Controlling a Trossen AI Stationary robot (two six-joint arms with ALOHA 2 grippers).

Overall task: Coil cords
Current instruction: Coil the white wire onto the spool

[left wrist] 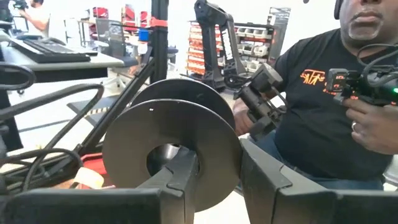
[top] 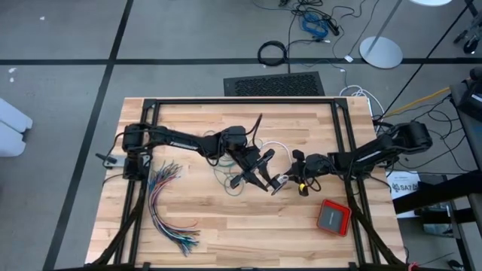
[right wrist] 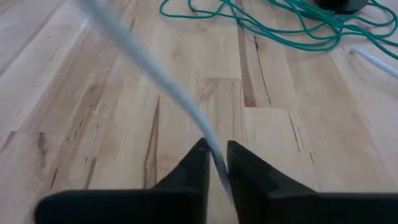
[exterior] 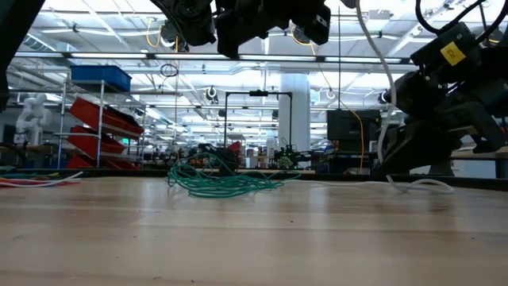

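Note:
A teal-green cord lies in a loose heap on the wooden table, also visible in the right wrist view. My left gripper is raised over the table's middle, level, shut on a black two-flanged spool. A white stretch of cord runs from up by the spool down to the table. Low on the table to the right, my right gripper is shut on that white cord. I cannot make out any black part of the cord. My left gripper holds the spool by its near flange, level and clear of the table. One finger lies over the flange's face by the hub hole, the other stands beside its rim. My right gripper pinches the white cord between its two fingertips. The fingers slant down toward the table and lie across the cord. From the pinch the cord rises clear of the table, fairly straight.
A fanned bundle of many-coloured wires lies at the table's left. A red-and-grey box sits near the right front. A black frame borders the table. A person in a black T-shirt is beyond the table's front edge.

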